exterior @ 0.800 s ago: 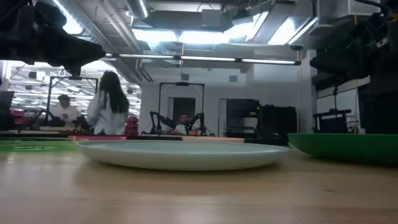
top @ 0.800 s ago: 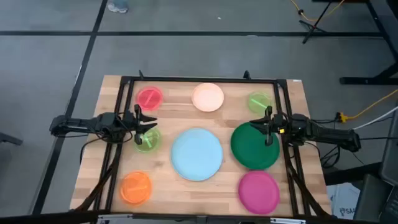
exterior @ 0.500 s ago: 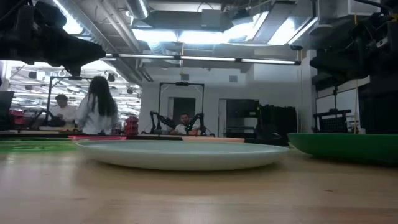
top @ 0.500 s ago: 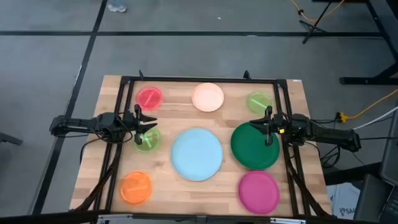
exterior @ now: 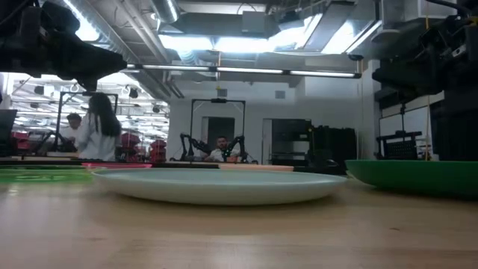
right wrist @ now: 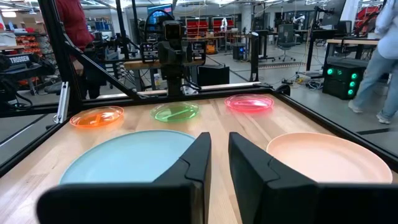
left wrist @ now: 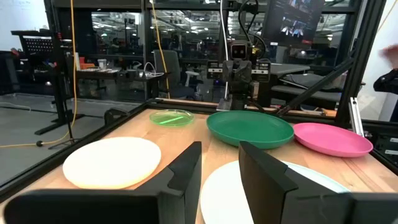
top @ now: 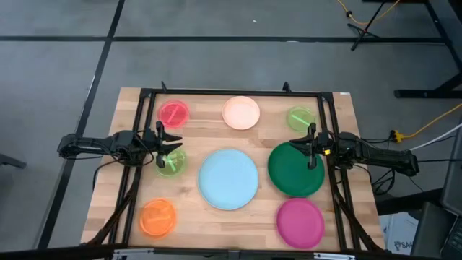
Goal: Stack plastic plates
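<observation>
The light blue plate (top: 228, 178) lies flat at the middle of the wooden bench (top: 263, 135), and I use it as the landmark. It is the largest, round and smooth with a shallow raised rim.

Just right of it lies the dark green plate (top: 294, 169), and the magenta plate (top: 301, 222) is on the right and nearer to the front edge. Behind the blue plate sits the smaller peach plate (top: 241, 113). To the back left is the red plate (top: 173, 113), translucent and glossy. To the back right is a lime green plate (top: 301, 118). A second lime green plate (top: 172, 161) is just left of the blue one, and the orange plate (top: 157, 217) is at the front left. All the plates lie apart, none stacked on another.

A black metal frame (top: 231, 92) runs around the bench top. In the low view a person (exterior: 93, 134) stands far in the room behind.

The left claw (top: 170, 144) hovers left of the blue plate, over the near lime plate; the arm is stretched level. Its fingers (left wrist: 185, 171) stand a little apart and hold nothing. The right claw (top: 312, 146) hovers over the dark green plate, right of the blue one; its fingers (right wrist: 196, 160) are also slightly apart and empty.
</observation>
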Controlling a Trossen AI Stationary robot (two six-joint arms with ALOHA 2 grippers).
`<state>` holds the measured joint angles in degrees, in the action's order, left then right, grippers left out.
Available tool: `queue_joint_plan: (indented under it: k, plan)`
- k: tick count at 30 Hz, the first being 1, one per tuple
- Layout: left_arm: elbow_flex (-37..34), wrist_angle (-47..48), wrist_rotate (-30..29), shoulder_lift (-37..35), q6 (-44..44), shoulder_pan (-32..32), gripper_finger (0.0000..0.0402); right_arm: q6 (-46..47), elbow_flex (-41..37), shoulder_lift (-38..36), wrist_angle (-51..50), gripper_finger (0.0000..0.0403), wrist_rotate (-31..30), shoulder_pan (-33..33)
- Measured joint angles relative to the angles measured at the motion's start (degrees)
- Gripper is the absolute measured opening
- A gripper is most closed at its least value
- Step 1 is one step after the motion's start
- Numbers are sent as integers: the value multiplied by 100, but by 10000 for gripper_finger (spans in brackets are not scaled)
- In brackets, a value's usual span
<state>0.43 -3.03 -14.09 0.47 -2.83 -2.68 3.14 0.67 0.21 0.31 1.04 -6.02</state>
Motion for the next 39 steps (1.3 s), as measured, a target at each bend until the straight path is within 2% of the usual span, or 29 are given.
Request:
queue_joint_plan:
  k: [27,34,39]
  plan:
    - [0,-41,2,0,-2,1,101,-44,-1,1,7,50,-98,0]
    - [1,-804,-91,0,-635,-2,101,-42,-4,1,55,50,-51,0]
    - [-1,-1244,-186,0,-314,1,101,-40,-9,5,230,50,-217,0]
